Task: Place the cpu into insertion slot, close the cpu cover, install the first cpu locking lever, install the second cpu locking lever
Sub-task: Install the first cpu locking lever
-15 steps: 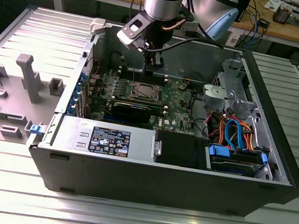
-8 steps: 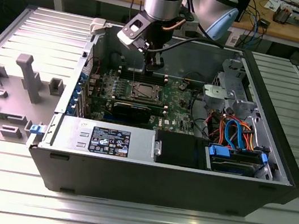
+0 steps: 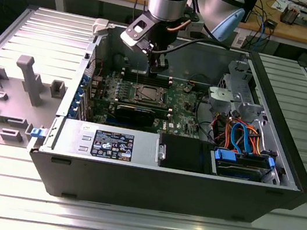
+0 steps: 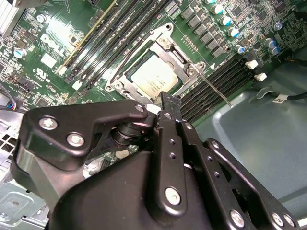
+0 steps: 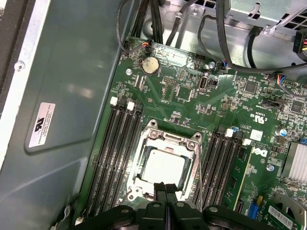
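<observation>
The cpu [image 5: 163, 166] lies flat in the socket on the green motherboard [image 5: 192, 103], its silvery top showing through the window of the cpu cover [image 5: 169, 140], which lies down over it. In the second wrist view the cpu [image 4: 152, 76] sits just beyond my fingertips, and a thin locking lever [image 4: 217, 89] sticks out sideways from the socket's corner. My gripper [image 5: 165, 187] hangs above the socket's edge, shut with nothing between its fingers. The exterior view has the gripper [image 3: 160, 65] inside the open computer case, a short way above the socket [image 3: 147, 94].
Black memory slots [image 5: 112, 143] flank the socket on both sides. The case's grey metal walls [image 5: 72, 72] and cable bundles [image 5: 225, 43] stand close by. A drive cage with orange and blue cables [image 3: 244, 136] fills the exterior view's right. Grey fixtures [image 3: 27, 79] stand outside the case.
</observation>
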